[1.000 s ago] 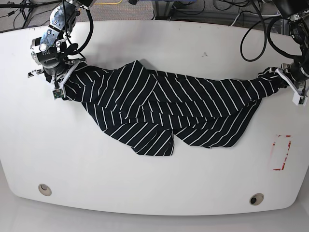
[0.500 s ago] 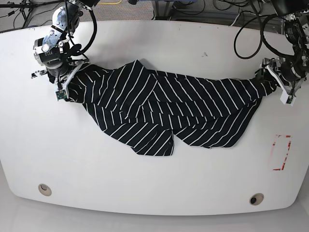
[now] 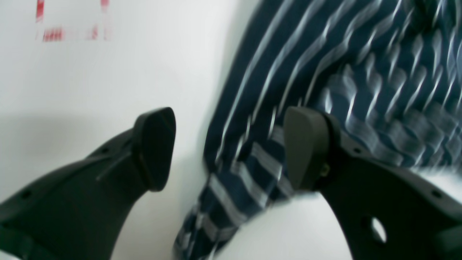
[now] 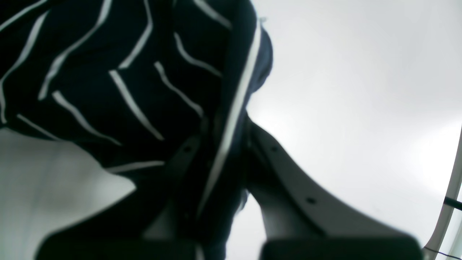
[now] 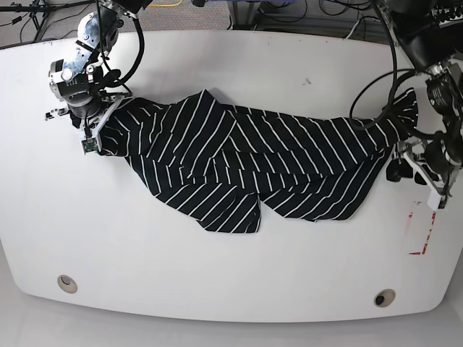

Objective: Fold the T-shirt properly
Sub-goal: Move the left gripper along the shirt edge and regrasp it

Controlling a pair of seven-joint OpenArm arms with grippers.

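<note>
The black, white-striped T-shirt (image 5: pixel 246 163) lies crumpled across the middle of the white table (image 5: pixel 217 282), stretched left to right. At its left end my right gripper (image 5: pixel 91 129) is shut on a bunched corner; the right wrist view shows striped fabric (image 4: pixel 119 83) pinched between the closed fingers (image 4: pixel 281 173). My left gripper (image 5: pixel 402 165) stands open just off the shirt's right edge. In the left wrist view the gripper (image 3: pixel 229 148) has its fingertips (image 3: pixel 155 148) wide apart above a shirt edge (image 3: pixel 325 65), holding nothing.
A red marked rectangle (image 5: pixel 422 228) sits on the table near the right edge, in front of the left gripper, and shows again as red marks (image 3: pixel 54 32). Two round holes (image 5: pixel 66 283) (image 5: pixel 384 297) lie near the front edge. Cables (image 5: pixel 376 58) hang at the back right.
The left gripper opened, let go of the shirt's right end, and moved toward the table's front. The freed end settled on the table. The right gripper kept its hold, barely shifting.
</note>
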